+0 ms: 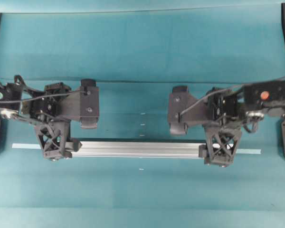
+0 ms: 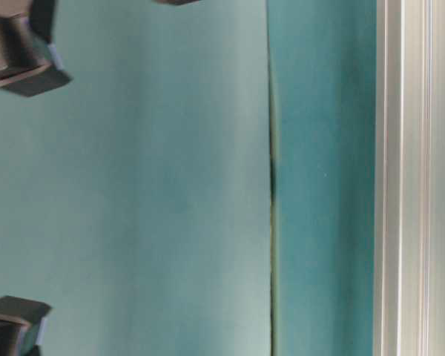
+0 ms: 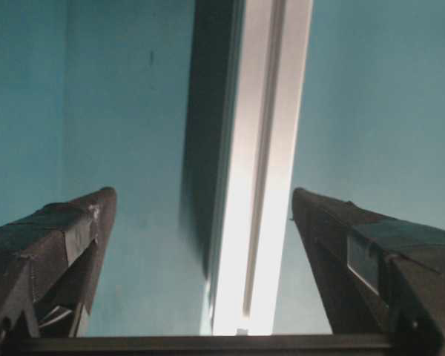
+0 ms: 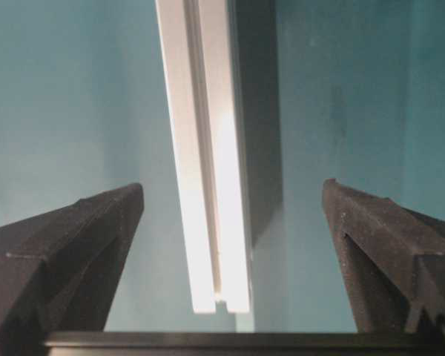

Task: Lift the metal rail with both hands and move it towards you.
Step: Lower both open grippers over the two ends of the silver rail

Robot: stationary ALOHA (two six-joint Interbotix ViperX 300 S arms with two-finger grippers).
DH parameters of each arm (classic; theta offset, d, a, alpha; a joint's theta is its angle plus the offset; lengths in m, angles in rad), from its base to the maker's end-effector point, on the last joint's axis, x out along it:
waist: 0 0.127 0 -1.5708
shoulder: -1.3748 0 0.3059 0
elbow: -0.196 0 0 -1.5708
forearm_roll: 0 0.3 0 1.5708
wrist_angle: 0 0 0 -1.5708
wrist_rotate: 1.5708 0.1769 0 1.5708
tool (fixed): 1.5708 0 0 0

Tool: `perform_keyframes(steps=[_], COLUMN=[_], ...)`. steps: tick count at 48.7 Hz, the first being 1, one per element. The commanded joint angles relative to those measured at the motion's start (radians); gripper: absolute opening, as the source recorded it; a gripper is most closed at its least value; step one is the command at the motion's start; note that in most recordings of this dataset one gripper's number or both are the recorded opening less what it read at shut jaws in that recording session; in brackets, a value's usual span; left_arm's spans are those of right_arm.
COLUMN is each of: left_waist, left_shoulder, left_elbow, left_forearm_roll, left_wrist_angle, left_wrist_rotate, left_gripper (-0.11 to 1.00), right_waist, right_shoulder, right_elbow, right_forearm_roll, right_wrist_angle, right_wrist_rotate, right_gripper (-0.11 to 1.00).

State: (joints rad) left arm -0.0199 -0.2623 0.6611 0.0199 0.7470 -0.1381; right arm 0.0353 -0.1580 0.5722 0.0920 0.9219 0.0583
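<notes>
Two grippers are standing over the ends of the metal rail (image 1: 135, 148), which is lying flat on the teal table (image 1: 142, 47), running left to right across its near half. At the far left, a thin pale tape strip (image 1: 24, 146) is poking out from under the rail's end.

Next along, the left gripper (image 1: 55, 142) is sitting above the rail's left end. In the left wrist view its fingers (image 3: 55, 245) are spreading wide, one on each side of the rail, with teal showing between each finger and the metal; it is gripping nothing.

Along the middle, the rail is resting bare, its grooves catching a bright glare.

At the right end, the right gripper (image 1: 222, 147) is likewise straddling the bar, its fingers (image 4: 74, 245) set far apart and clear of the rail, holding nothing.

Risks from here, as a judgement: both grippers are sitting very near the rail's tips, so a shallow or off-centre close could be pinching only the end and letting the smooth metal slip out. If one side is closing or rising ahead of the other, the long bar could be tilting, twisting in the grip, or dragging on the table.
</notes>
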Motion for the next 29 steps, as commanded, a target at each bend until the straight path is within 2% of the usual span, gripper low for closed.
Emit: perform_keyframes(steps=[1,14,29], left_waist=[-0.005,-0.008,-0.011], left_shoulder=[0.002,0.018,0.037], left_elbow=[0.008,0.061,0.075], left_forearm_roll=[0.002,0.002,0.002], left_wrist_angle=[-0.018,-0.106,-0.126], left_wrist_rotate=[-0.006,-0.015,-0.023], left_gripper=[0.97,0.97,0.97], right_waist=[0.017,0.028,0.029], right_shoulder=[0.003,0.017,0.038], right_elbow=[0.018,0.091,0.103], right_forearm_roll=[0.000,-0.002,0.000], right_wrist_angle=[-0.048,-0.140,-0.176], right_wrist_rotate=[0.002,-0.002,-0.005], right_gripper=[1.00,1.00,1.00])
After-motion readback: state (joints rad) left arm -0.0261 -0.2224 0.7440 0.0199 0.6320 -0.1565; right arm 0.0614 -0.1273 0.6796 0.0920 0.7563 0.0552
